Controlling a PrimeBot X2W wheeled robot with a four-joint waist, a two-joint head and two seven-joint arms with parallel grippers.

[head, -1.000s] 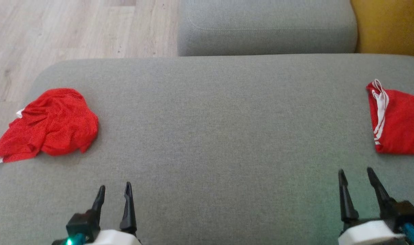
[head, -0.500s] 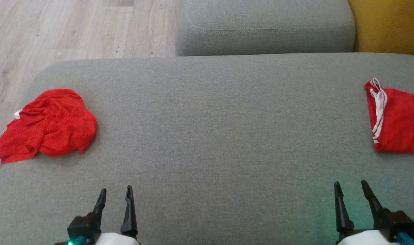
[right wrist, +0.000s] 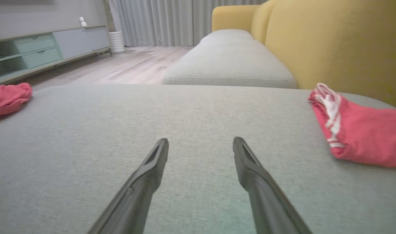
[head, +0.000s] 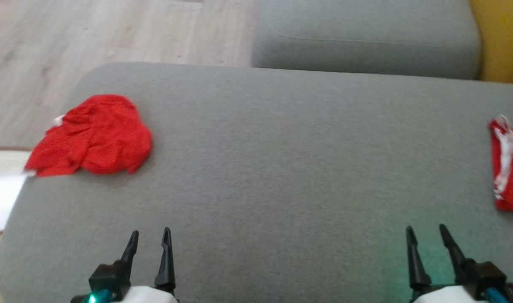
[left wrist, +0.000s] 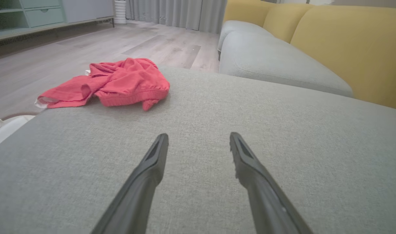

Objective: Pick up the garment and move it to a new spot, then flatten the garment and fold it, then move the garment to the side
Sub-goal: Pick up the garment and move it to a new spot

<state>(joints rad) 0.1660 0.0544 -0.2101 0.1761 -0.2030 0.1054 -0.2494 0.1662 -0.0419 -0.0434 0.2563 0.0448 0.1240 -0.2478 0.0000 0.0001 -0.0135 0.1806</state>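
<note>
**Both end effectors wide open, crumpled garment at the far left of the seat**

We see the left end effector (head: 150,231) low at the near edge of the grey seat cushion (head: 281,168), fingers spread wide and holding nothing. The right end effector (head: 425,228) is the same: wide apart, empty, near edge, right side.

The crumpled red garment (head: 92,134) lies in a heap on the cushion's far left corner. One flap reaches the left edge, and a bit of white trim shows on its outer side. It is ahead and to the left of the left end effector, well apart from it, with plain grey fabric between them.

A second red garment (head: 509,172) with white stripes lies at the right edge of the cushion, partly cut off in the head view. In the right wrist view it looks folded flat.

Behind the cushion is another grey seat (head: 366,38), touching it, with a yellow backrest (head: 498,38) to its right. Wood floor (head: 92,33) lies beyond the left corner. A white thing (head: 1,185) sits beside the left edge; we cannot tell what it is. The right wrist view shows a low cabinet (right wrist: 38,48) and grey curtains (right wrist: 165,22) far off.
</note>
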